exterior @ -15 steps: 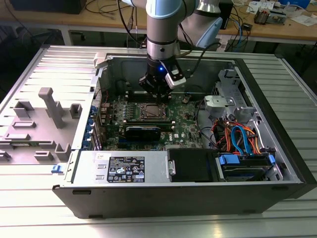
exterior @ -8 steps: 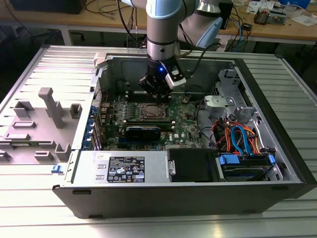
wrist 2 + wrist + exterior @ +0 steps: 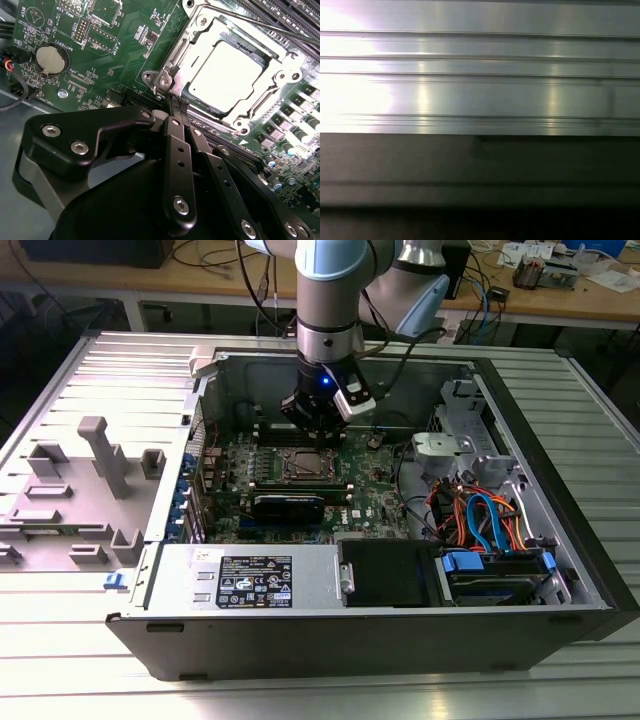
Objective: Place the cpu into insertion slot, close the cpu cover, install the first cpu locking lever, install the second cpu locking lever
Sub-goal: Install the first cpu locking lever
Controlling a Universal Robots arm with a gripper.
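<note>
The cpu (image 3: pixel 227 75), a bright silver square, lies in the insertion slot (image 3: pixel 160 80) on the green board. The cpu cover (image 3: pixel 210 35), a silver frame, lies flat around it. A thin locking lever rod (image 3: pixel 260 27) runs along the socket's far side. My gripper (image 3: pixel 176 102) has its black fingers pressed together, tips right at a corner of the socket, with nothing visibly between them. In the exterior view the gripper (image 3: pixel 315 438) hangs straight down inside the open computer case, just above the insertion slot (image 3: pixel 308 465).
A silver power-supply box (image 3: pixel 385 570) and a bundle of orange and blue cables (image 3: pixel 480 520) sit toward the case's front. Memory slots (image 3: pixel 285 15) flank the socket; a coin battery (image 3: pixel 51 59) lies nearby. The first wrist view faces ribbed aluminium (image 3: pixel 480 75).
</note>
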